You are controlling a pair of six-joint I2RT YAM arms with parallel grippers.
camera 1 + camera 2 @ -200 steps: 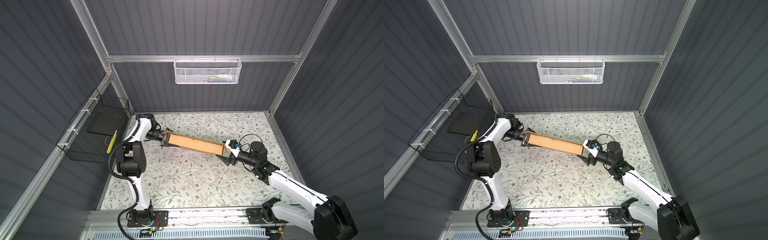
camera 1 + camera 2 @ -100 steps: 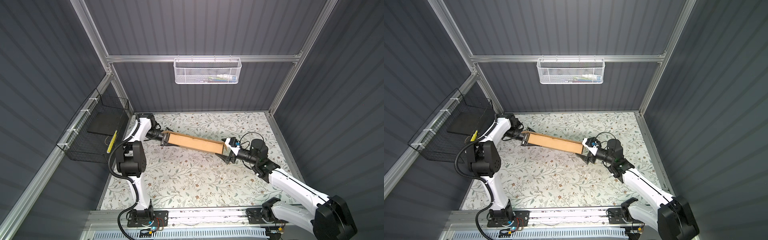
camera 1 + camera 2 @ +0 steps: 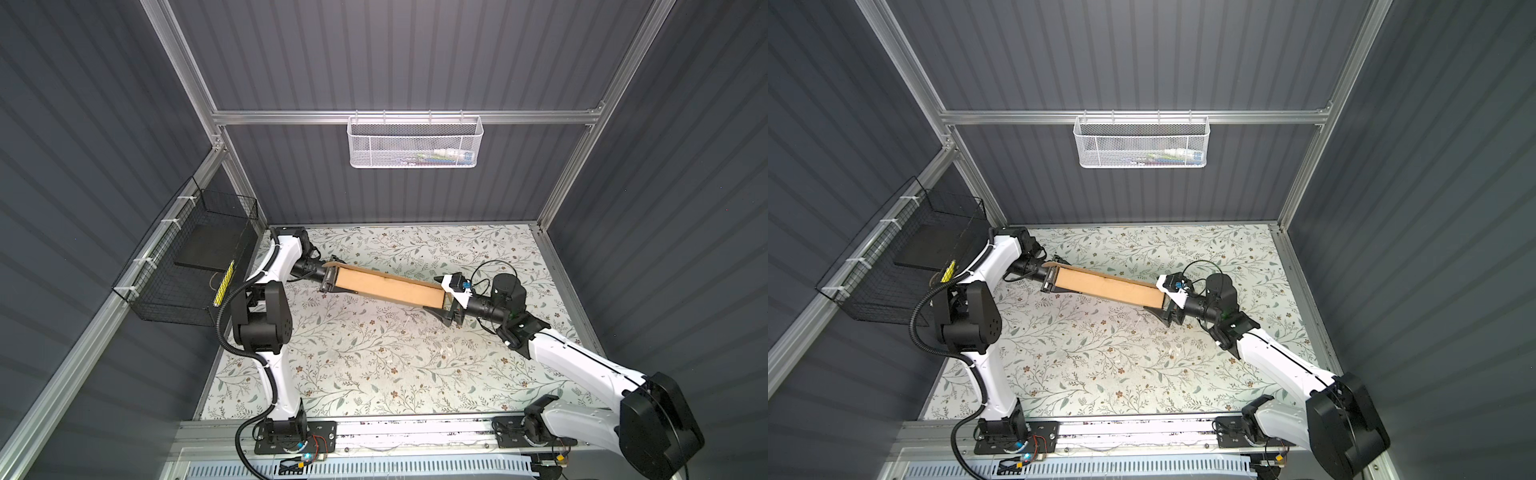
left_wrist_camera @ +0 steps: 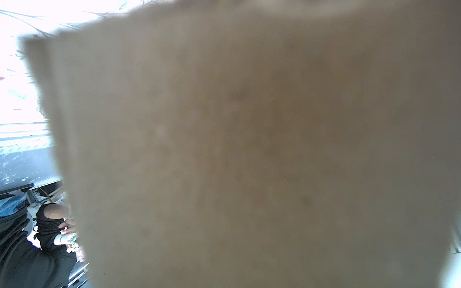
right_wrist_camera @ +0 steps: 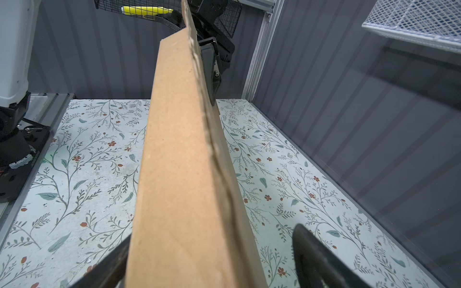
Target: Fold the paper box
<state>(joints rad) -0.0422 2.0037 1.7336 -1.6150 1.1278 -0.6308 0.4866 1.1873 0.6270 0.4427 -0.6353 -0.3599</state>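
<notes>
The paper box point(image 3: 386, 286) point(image 3: 1108, 284) is a long, flat brown cardboard box, held edge-up above the floral table in both top views. My left gripper point(image 3: 328, 281) point(image 3: 1048, 280) is shut on its left end; one of its fingers point(image 5: 210, 72) shows pressed against the far end of the box in the right wrist view. My right gripper point(image 3: 442, 297) point(image 3: 1165, 297) point(image 5: 209, 239) straddles the right end with its jaws wide. One finger lies against the box's side, and the other finger point(image 5: 314, 256) stands clear of it. Cardboard point(image 4: 249, 149) fills the left wrist view and hides that gripper's jaws.
A white mesh basket point(image 3: 415, 143) hangs on the back wall. A black wire basket point(image 3: 187, 270) hangs on the left wall beside the left arm. Grey panel walls close in the table point(image 3: 374, 365) on three sides, and a metal rail point(image 3: 395, 432) runs along its front.
My right gripper has edged slightly left along the box's right end. The box and the left gripper have stayed where they were.
</notes>
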